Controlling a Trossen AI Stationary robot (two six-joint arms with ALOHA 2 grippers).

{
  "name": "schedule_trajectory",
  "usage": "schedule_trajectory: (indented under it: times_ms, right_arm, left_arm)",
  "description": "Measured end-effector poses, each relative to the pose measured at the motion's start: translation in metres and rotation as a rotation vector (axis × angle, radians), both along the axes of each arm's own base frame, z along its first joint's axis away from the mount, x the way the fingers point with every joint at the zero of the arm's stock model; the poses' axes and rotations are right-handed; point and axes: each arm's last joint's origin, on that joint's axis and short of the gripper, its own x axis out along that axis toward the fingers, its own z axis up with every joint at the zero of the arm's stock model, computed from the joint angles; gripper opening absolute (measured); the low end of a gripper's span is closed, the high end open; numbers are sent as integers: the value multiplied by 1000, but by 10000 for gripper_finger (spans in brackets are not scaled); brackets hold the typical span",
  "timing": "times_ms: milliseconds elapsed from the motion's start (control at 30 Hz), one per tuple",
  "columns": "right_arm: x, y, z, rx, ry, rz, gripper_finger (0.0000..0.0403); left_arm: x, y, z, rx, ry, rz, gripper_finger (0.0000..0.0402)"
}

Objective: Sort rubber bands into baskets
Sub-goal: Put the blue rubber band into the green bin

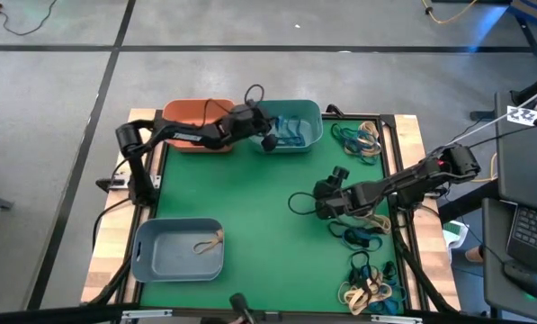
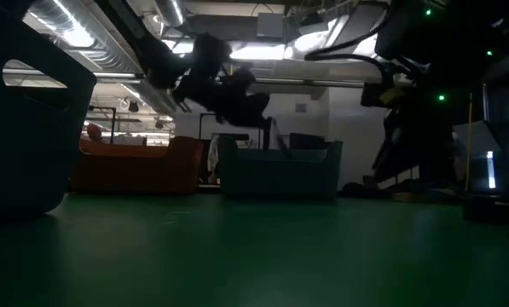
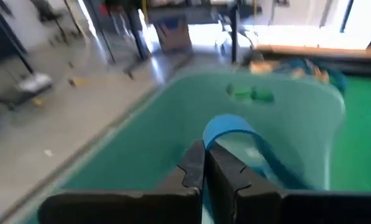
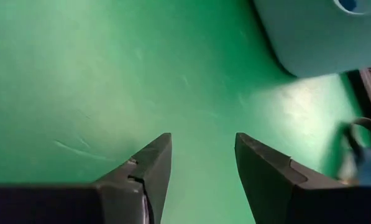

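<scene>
High view evenly lit, low view dim w/ ceiling lights [image 2: 126, 47] glaring, left wrist view motion-blurred, right wrist slightly blurred.

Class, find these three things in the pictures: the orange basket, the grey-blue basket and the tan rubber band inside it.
orange basket [image 1: 189, 112]: high view, bare floor.
grey-blue basket [image 1: 165, 249]: high view, bare floor.
tan rubber band [image 1: 210, 241]: high view, middle of loop.

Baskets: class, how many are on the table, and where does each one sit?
3. The orange basket and the teal basket stand side by side at the far edge of the green mat; the grey-blue basket sits at its near left corner. None seems hidden.
</scene>
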Motion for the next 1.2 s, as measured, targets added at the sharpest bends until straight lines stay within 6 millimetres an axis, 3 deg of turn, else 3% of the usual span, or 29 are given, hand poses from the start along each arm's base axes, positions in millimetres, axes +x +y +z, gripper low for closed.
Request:
schedule_trajectory:
  times_ms: [133, 467, 667, 833, 1033, 1200]
  right_arm:
    - [2, 1, -3, 25, -48, 5, 177]
    - [5, 2, -3, 35, -99, 12, 177]
    - [5, 1, -3, -14, -83, 30, 177]
    - [5, 0, -3, -41, -56, 66, 177]
    - [6, 1, -3, -41, -62, 69, 177]
    - [6, 1, -3, -22, -70, 62, 177]
  left_arm:
    - [1, -3, -12, -70, 54, -22, 8]
    - [0, -6, -17, -112, 144, -35, 9]
    - [8, 0, 5, -194, 292, -42, 9]
    - [16, 5, 31, -188, 305, -48, 9]
    - [18, 7, 36, -145, 287, -61, 20]
    - [16, 6, 33, -186, 310, -49, 65]
